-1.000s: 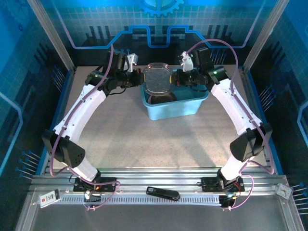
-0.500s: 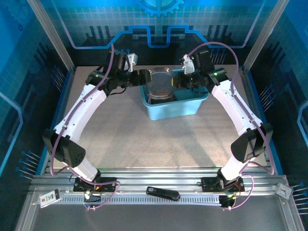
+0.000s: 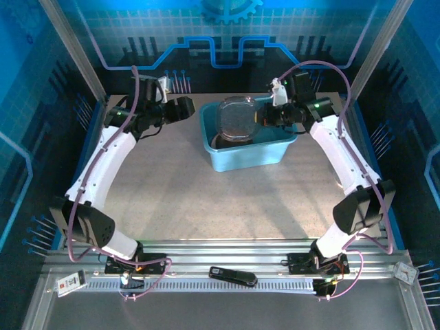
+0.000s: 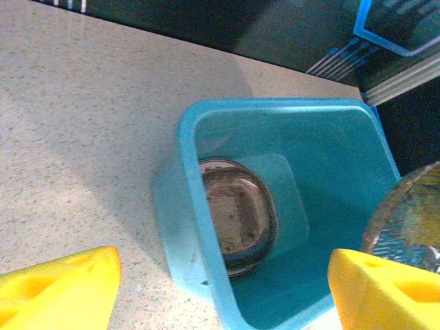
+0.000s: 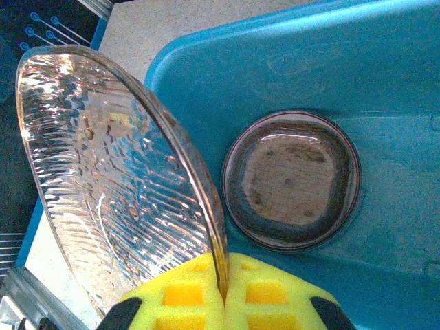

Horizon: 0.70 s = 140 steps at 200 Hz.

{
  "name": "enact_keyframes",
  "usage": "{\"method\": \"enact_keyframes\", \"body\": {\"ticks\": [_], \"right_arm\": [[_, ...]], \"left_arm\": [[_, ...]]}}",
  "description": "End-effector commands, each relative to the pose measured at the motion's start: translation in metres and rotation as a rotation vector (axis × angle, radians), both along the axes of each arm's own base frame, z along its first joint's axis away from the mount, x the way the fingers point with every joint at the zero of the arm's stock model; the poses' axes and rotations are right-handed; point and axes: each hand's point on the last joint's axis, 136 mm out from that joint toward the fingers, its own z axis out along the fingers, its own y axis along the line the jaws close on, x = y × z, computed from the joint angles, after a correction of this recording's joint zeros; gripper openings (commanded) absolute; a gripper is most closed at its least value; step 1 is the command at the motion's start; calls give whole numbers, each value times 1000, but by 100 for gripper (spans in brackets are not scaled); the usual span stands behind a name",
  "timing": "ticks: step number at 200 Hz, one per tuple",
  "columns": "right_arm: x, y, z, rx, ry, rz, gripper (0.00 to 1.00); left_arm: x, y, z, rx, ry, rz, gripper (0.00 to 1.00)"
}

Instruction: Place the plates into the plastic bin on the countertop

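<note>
**Right hand grips a smoky plate over the teal bin; left hand open and empty**

Top view: the teal-blue plastic bin (image 3: 251,155), rectangular with rounded corners and a rolled rim, sits toward the far side of the beige speckled surface (image 3: 206,199). The right hand (image 3: 263,117) is clenched on the edge of a translucent smoky-brown plate (image 3: 236,118), a rounded square held tilted above the bin. The left hand (image 3: 184,108) is off the bin's left end, apart from it.

Left wrist: the left hand (image 4: 221,265) is released, its yellow fingers (image 4: 62,289) spread wide with nothing between them. Below lies the bin (image 4: 180,137) with its smooth walls, and a second plate (image 4: 234,216) rests flat on its floor.

Right wrist: the right hand's (image 5: 223,292) yellow pads (image 5: 179,295) press together on the smoky-brown plate's (image 5: 117,179) thin rim. Its glassy face is rippled with fine ridges. Beyond it, the second plate (image 5: 292,180) shows a round rim and a squarish well.
</note>
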Motion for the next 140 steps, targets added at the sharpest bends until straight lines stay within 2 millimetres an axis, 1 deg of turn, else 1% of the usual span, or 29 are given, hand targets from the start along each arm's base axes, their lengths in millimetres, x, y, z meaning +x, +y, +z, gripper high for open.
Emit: {"method": "enact_keyframes", "body": {"ticks": [1,21,43,69,112,140], "right_arm": [[16,-3,1,-34,-11,10,0],[29,0,-6,-50,7,27,0],[41,4,-15,-63,27,42,0],[52,9,-24,-66,58,54,0],[62,8,-56,-80,138,58,0],[71,9,-76,-78,185,60,0]], "left_arm": [[-3,12,-10,-14,19,36,80],[-3,15,-28,-23,63,48,80],[-1,14,-47,-22,110,40,80],[3,11,-64,-30,146,37,80],[19,-5,-91,-77,207,9,79],[32,-16,-99,-79,225,-20,78]]}}
